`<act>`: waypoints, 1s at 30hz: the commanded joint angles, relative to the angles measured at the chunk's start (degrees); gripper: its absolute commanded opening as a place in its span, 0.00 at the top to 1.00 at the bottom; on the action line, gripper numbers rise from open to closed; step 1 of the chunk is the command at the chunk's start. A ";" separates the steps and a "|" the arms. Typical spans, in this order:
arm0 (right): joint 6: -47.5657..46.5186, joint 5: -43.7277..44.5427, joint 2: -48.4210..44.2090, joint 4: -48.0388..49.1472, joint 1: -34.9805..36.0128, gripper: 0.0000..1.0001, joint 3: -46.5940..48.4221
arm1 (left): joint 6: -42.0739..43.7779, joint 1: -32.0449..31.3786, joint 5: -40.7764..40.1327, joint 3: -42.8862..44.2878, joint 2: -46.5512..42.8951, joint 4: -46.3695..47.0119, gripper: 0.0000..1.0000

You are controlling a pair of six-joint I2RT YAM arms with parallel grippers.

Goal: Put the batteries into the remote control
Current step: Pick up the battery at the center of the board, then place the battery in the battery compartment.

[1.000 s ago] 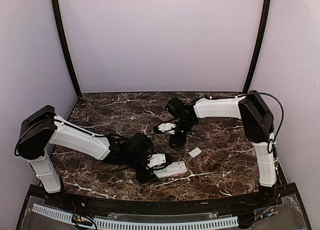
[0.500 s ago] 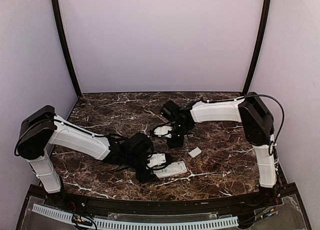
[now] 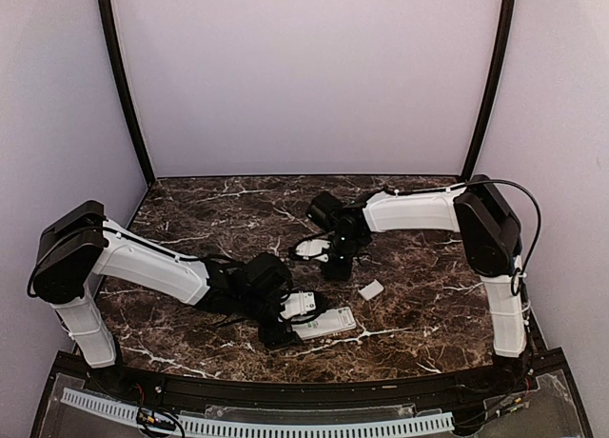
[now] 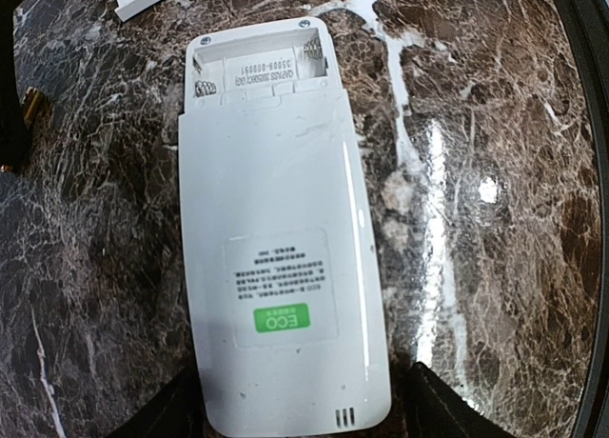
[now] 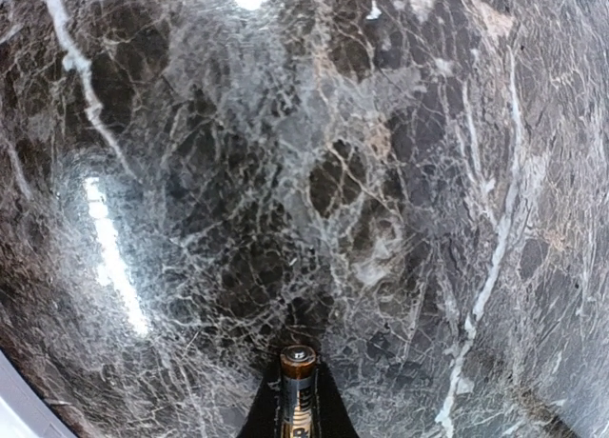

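The left gripper (image 4: 304,392) is part open around the remote control (image 4: 281,267), a white rectangular plastic handset. It is lying face-down on the dark brown white-veined marble table (image 4: 495,219), its green-stickered back facing up. The dark fingers (image 4: 181,414) look to be standing outside both long edges at the near end. A hold here would probably be to stop the handset sliding while a cell gets pushed in. Ahead of the left fingertips, at the handset's far end, the open battery compartment (image 4: 262,71) is showing bare white plastic and a coil spring, with no cells inside. Staying at the near end is leaving that bay clear for access from above. The small plain white flat cover piece (image 3: 371,289) is sitting on the marble well off to the handset's far side, out of the way. The right gripper (image 5: 297,414) is pinching a cylindrical copper-and-black battery (image 5: 297,376) between closed-down fingers. The cell is running lengthwise along the fingers with one end poking past the tips, and only bare marble is showing beyond it. In the overhead view this hand is hanging well apart from the handset, low over the marble. The likely next job is carrying the cell over to the bay, and polarity cannot be judged from here.
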 commanded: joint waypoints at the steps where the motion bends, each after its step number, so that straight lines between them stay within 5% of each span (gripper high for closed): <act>1: 6.75 -1.83 1.59 -6.82 -1.30 1.00 0.38 | 0.62 -0.05 -0.15 -0.55 -1.98 -2.26 0.28; 7: 21.35 -7.71 -6.65 -2.46 -3.38 1.00 -3.82 | 0.25 -0.05 0.51 -0.17 -1.24 -2.06 0.28; 18: 54.83 -11.92 -30.11 17.99 -1.29 1.00 -29.73 | -0.41 -0.05 2.04 0.67 0.87 -1.25 0.25; 30: 69.67 -1.49 -37.86 34.01 9.67 1.00 -44.52 | -2.04 -0.05 3.65 1.54 3.21 -0.71 0.34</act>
